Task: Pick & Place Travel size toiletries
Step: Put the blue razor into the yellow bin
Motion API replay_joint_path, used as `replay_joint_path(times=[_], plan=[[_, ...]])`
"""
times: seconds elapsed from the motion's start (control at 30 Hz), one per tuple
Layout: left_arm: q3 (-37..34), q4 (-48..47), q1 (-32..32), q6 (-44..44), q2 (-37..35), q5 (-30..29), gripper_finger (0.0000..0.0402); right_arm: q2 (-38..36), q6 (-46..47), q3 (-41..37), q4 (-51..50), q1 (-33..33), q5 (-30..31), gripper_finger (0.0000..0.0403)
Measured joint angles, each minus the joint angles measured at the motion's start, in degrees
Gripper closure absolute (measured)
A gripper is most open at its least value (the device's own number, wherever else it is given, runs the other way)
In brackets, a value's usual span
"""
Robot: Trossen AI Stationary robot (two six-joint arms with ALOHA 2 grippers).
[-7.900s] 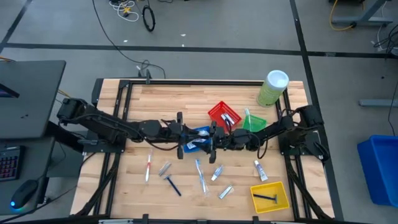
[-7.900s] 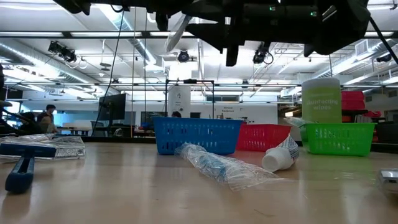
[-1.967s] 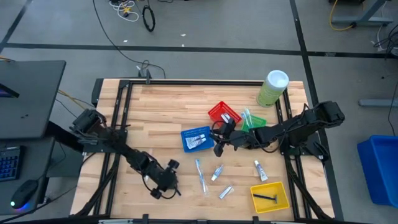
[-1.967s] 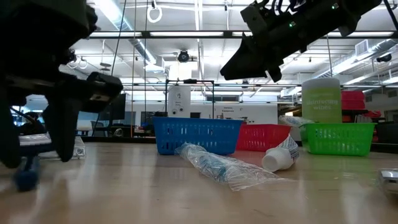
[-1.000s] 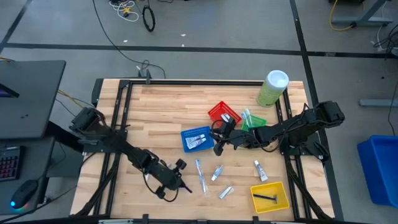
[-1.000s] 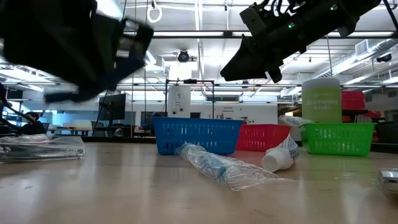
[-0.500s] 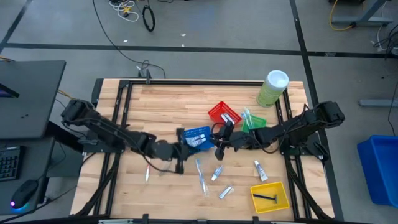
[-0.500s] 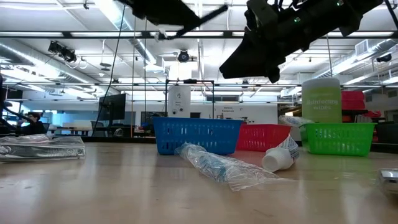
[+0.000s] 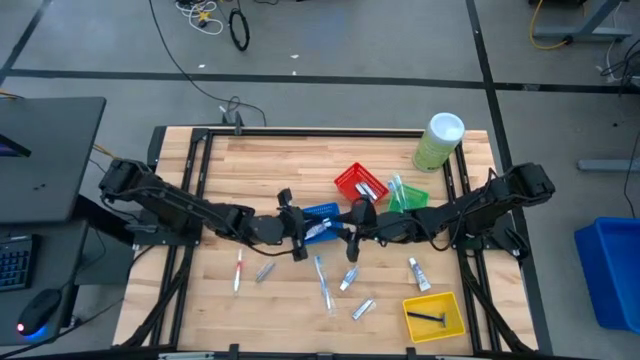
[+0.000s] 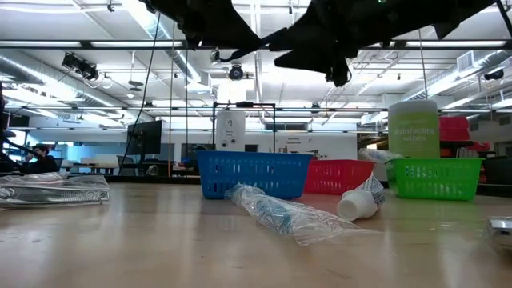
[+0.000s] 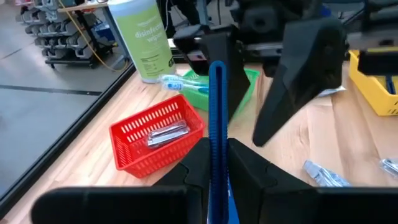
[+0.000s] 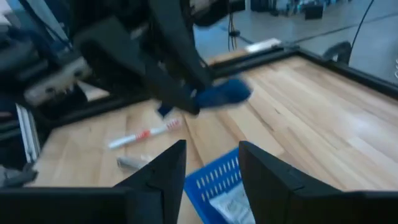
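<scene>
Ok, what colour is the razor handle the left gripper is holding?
Blue. The razor handle shows best in the left wrist view, pinched between the left gripper fingers.

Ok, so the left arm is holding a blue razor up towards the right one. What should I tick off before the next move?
1. Left gripper is shut on the blue razor: ok.
2. Right gripper is open: ok, its fingers stand apart.
3. Razor lies between the right gripper's fingers: not ok, it is ahead of them and apart.
4. Both grippers are off the table, above the blue basket: ok.
5. Razor handle lines up with the right gripper's gap: cannot tell.
6. Yellow basket has room: ok, it holds only one dark razor.
</scene>
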Motion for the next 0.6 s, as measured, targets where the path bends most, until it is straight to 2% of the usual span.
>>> replay_joint_path(times=[0.2,0.47,0.6], plan=[[0.00,0.00,0.00,-0.42,0.00,1.63,0.0350,0.25,-3.84,0.00,4.55,-0.01,0.01,0.0226],[-0.07,-0.32,0.00,0.64,0.03,8.63,0.0353,3.47,-9.60,0.02,10.88,0.00,-0.41,0.0226],[-0.17,-1.15,-0.02,0.67,0.11,11.75,0.0348,5.06,-12.08,0.02,12.27,0.10,-4.64,0.0239]])
